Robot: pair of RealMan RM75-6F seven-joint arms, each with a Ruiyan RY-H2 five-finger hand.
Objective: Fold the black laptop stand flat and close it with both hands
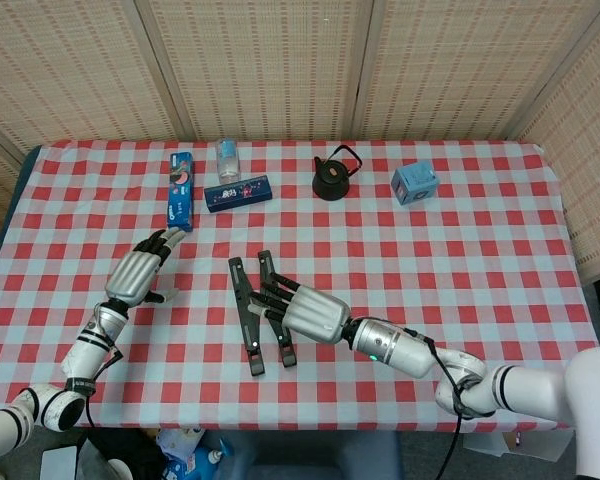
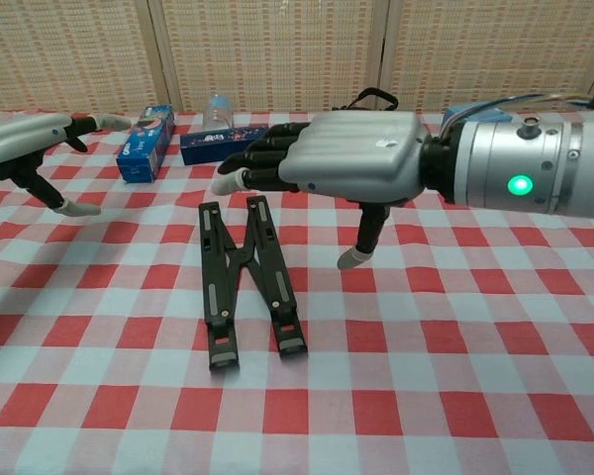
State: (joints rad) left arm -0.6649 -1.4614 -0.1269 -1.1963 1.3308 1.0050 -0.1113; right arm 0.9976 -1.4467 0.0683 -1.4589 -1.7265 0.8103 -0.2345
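Fingers of both hands spread, holding nothing: right hand hovers over stand mid-table; I'd bring left hand in, then squeeze both legs together evenly.

Open desk around the stand, clutter only along the far edge

The laptop stand lies on bare desk, with open cloth to its left, right and near side. The right hand hovers over its right leg, fingers spread; the left hand hangs well to the left. The toothpaste box, bottle, dark box, kettle and blue box stand far behind.
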